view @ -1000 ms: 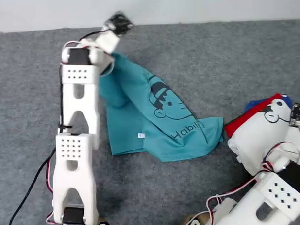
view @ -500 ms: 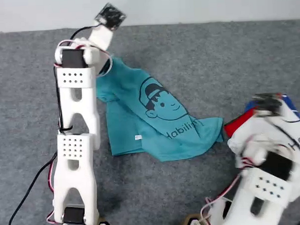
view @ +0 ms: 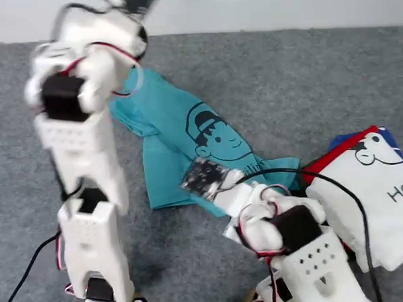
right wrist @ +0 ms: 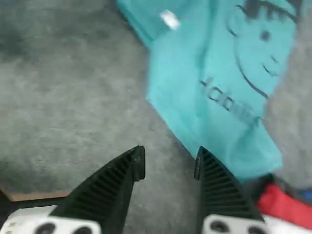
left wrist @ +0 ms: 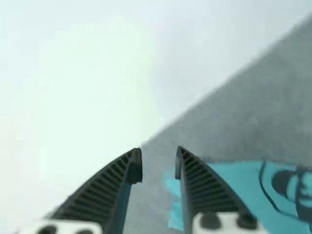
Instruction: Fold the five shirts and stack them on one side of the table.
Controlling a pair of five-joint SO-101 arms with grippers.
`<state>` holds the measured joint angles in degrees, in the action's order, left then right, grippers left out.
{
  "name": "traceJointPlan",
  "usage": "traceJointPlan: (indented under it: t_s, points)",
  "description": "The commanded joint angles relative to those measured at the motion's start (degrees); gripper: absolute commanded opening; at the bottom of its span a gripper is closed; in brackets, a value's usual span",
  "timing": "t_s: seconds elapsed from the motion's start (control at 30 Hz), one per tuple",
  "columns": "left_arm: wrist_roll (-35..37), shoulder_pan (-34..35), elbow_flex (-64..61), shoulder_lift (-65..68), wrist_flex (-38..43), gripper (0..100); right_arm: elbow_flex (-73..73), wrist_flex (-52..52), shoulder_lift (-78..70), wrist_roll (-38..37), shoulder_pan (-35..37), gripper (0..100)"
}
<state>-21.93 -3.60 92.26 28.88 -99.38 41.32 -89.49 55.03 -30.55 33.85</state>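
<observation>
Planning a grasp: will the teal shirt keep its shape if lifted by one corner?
Probably not: the teal shirt lies rumpled with overlapping folds, so it would likely hang limp. It looks thin, so probably light. Pushed across the fuzzy grey table, it may bunch up.

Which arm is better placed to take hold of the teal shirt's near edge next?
Right, probably. The right pincer, open, hangs low beside the near edge of the teal shirt. The left pincer, also open, is lifted high over its far corner.
</observation>
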Motion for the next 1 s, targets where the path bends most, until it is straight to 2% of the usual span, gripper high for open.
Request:
traceJointPlan:
  t_s: [0.0,0.17,0.37,0.63,0.97]
  points:
    - [3.9,3.3,3.6,-9.7,-1.3,12,-0.9,2.2,-4.1,1.8,3.1,17.6]
    - [6.3,5.5,3.5,-16.3,-1.3,12,-1.0,10.0,-17.1,1.8,3.2,17.6]
    - [6.4,6.2,2.0,-16.9,-1.3,12,-1.2,18.5,-30.7,4.2,3.4,17.6]
    - [6.4,5.8,-5.1,-17.1,-1.3,12,-1.1,24.6,-38.1,4.2,7.3,17.6]
    - [6.4,6.0,-5.4,-17.1,-1.3,12,-1.1,34.8,-47.9,4.0,1.8,17.5]
